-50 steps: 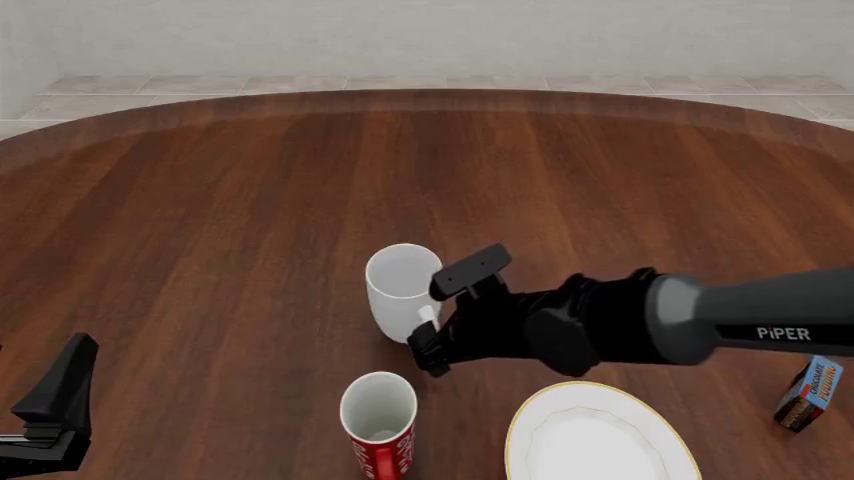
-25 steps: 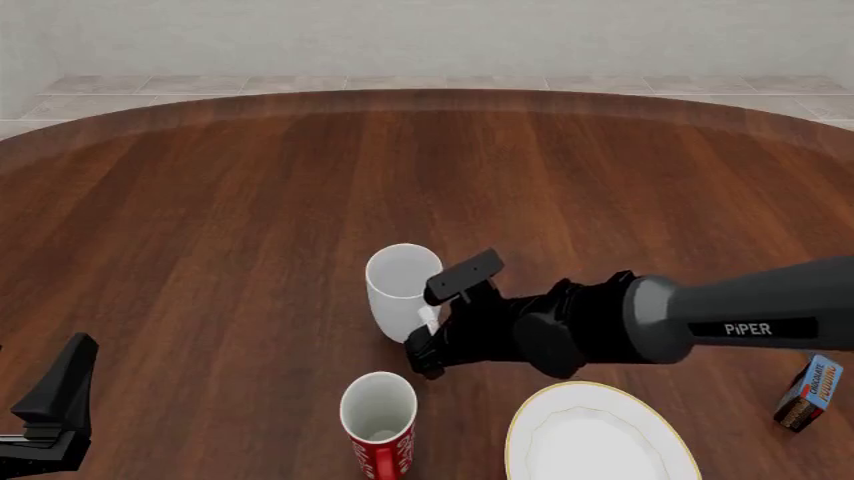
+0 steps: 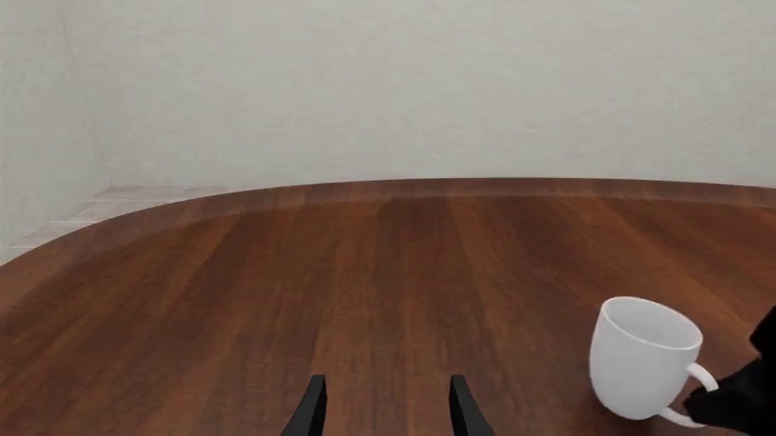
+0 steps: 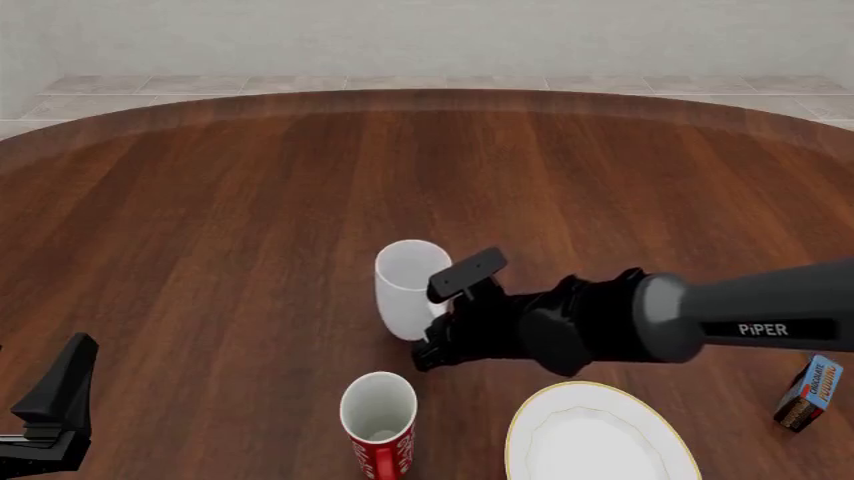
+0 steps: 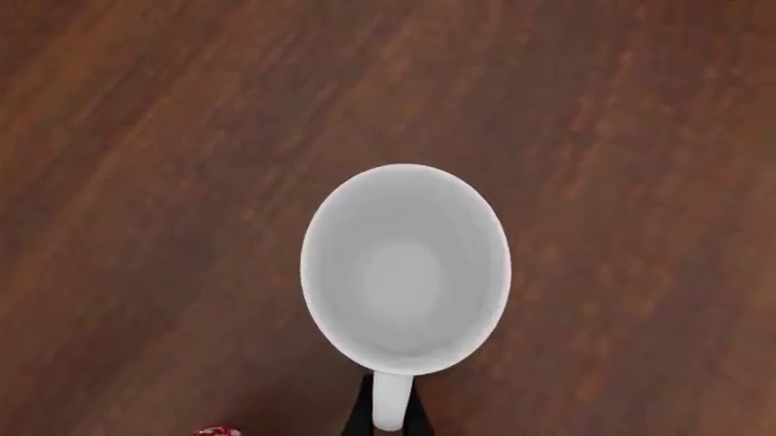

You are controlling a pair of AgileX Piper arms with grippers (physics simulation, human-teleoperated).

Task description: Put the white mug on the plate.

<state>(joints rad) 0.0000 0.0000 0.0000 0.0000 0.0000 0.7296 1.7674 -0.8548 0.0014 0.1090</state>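
Right wrist view has the right gripper, jaws pinched narrow on the handle of the white mug just ahead of them, so lift it level and carry it steadily to the plate behind them.

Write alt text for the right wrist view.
Looking straight down into the empty white mug just lifting off the dark wooden table, with the right gripper closed on its handle at the frame's edge. A sliver of the red mug shows nearby.
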